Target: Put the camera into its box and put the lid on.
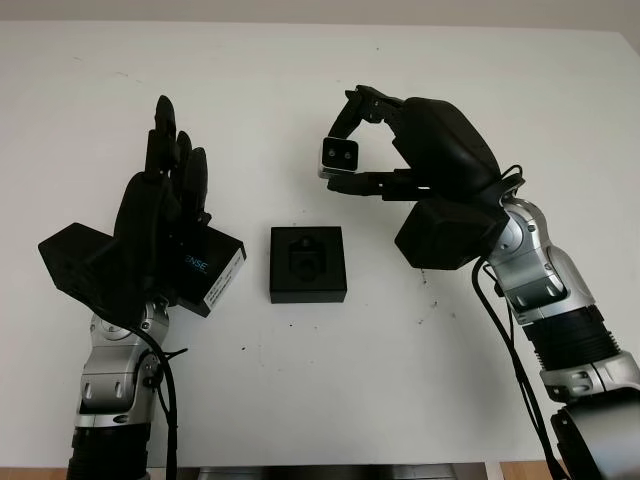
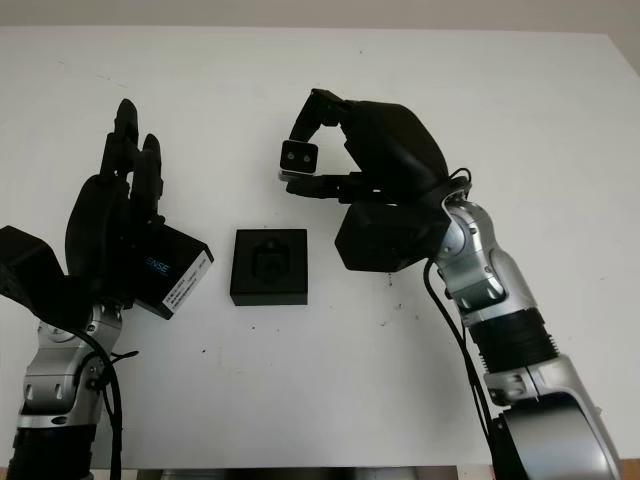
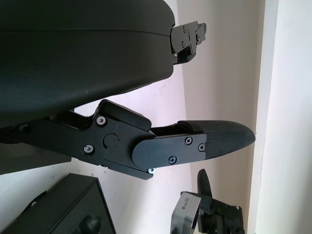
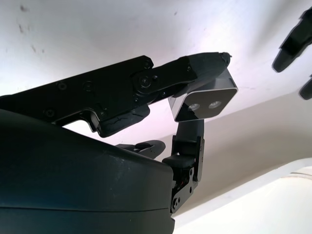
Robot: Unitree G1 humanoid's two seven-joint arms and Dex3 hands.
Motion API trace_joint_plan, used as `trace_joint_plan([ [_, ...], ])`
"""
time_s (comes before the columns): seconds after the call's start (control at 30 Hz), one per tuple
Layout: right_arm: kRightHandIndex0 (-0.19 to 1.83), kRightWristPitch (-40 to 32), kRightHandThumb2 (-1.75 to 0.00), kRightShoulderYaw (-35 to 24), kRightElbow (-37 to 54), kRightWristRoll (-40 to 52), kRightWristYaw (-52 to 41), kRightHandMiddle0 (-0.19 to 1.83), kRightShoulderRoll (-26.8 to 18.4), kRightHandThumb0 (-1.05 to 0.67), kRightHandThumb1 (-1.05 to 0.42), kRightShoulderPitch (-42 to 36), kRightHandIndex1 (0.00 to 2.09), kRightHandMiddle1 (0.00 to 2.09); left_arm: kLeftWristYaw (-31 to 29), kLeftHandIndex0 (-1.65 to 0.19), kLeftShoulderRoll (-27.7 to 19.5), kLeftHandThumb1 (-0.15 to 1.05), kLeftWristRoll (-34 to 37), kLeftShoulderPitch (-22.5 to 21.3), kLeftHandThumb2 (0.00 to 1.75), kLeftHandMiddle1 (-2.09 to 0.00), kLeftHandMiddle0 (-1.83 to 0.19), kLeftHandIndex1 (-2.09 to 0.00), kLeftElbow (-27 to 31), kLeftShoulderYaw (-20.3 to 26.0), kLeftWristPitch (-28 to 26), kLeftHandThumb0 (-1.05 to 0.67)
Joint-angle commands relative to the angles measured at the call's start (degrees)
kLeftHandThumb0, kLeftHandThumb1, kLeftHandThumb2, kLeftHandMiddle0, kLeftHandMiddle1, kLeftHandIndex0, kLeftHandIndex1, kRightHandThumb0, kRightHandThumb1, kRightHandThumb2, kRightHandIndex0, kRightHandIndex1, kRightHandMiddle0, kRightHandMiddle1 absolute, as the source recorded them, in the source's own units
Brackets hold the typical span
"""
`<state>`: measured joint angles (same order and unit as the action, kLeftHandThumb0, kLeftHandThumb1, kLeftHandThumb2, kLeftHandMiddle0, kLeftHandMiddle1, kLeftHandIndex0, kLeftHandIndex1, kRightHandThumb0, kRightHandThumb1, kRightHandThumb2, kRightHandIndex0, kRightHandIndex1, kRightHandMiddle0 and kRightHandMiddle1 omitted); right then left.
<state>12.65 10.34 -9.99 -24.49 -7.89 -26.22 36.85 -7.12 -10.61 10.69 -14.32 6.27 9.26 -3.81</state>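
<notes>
While my right hand (image 1: 352,150) pinches the camera (image 1: 339,157) above the white tabletop (image 1: 400,360), up and to the right of the open box (image 1: 307,264), I am mostly thinking about how this little thing behaves in a grip. It looks like a small, rigid block with a silvery shell and a dark front face carrying two lenses, so I judge it light and stiff but smooth enough to slip or twist between hard fingertips (image 4: 204,62). The fingers are curled around it from above and below, one along its top edge and others beneath, which leaves the lens face clear; that seems the right place to hold, on the flat sides and never on the glass.

The box lies flat near the middle of the tabletop, its moulded recess facing up. I expect the fit to be snug, so the camera must go down squarely.

My left hand (image 1: 165,215) is raised over the lid (image 1: 213,268), which lies just left of the box; it is open and grips nothing that I can see. The lid looks like light card, easy to crush at its edges.
</notes>
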Motion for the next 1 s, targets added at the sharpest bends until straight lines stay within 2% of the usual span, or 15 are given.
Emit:
trace_joint_plan([
  [0.0,0.38,-0.09,-0.19,-0.97,2.56,1.5,-1.18,0.4,0.11,-0.41,-1.05,-1.51,0.04,1.68,0.05,0.19,0.15,1.05,-0.09,0.67,0.54,0.0,0.19,0.0,1.4,-0.1,-0.36,-0.82],
  [0.33,0.3,0.37,-0.24,-0.42,6.84,4.74,-6.11,0.32,1.21,-0.42,-1.05,-6.35,0.01,1.77,0.21,0.19,0.22,1.05,-0.23,0.5,0.55,0.0,0.19,0.0,1.68,-0.05,-0.81,-0.82],
  [0.47,0.28,2.74,-0.24,0.11,5.92,4.93,-5.74,0.31,2.13,-0.43,-1.05,-7.52,0.02,1.84,-0.03,0.19,0.15,1.05,-0.25,0.44,0.54,0.0,0.19,0.0,1.58,0.02,-0.61,-0.81],
  [0.7,0.27,2.96,-0.21,0.61,6.29,3.07,-5.94,0.33,2.39,-0.45,-1.05,-7.92,0.03,1.84,0.63,0.19,0.7,1.05,-0.03,0.4,0.5,0.0,0.19,0.0,1.32,0.51,-0.37,-0.83],
  [0.97,0.26,3.26,-0.21,1.15,6.36,1.54,-6.03,0.33,2.49,-0.45,-1.05,-7.88,0.03,1.82,0.48,0.19,0.4,1.05,-0.6,0.4,0.53,0.0,0.19,0.0,1.34,0.24,-0.4,-0.83],
])
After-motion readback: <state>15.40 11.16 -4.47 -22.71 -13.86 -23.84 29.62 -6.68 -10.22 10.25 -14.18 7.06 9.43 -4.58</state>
